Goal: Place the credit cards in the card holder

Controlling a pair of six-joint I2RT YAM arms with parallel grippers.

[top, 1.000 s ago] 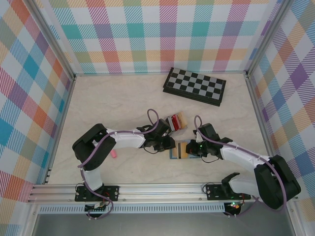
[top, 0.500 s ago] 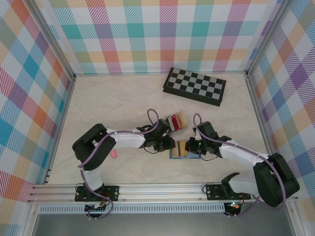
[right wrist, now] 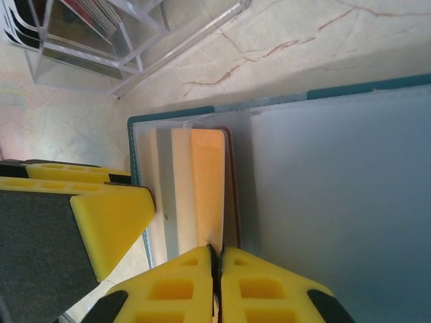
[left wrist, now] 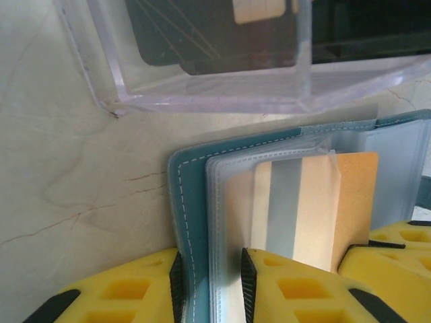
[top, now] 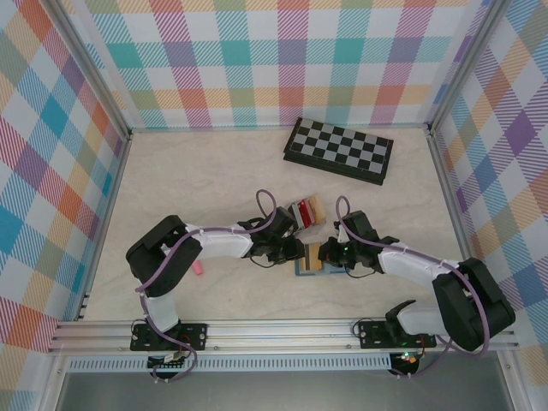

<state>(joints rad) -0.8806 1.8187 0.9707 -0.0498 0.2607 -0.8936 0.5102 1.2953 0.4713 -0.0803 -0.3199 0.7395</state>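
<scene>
Left gripper [left wrist: 209, 286] clamps card holder [left wrist: 185, 202] cover, bottom of frame. Right gripper [right wrist: 217, 269] pinches tan card [right wrist: 207, 182] at its lower end; long axis points up-frame into clear sleeve [right wrist: 148, 195].

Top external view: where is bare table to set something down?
Free: the table's far-left stretch between chessboard and left wall; also the patch nearer than the chessboard toward the right wall. Crowded: centre, around card holder and clear rack.
</scene>
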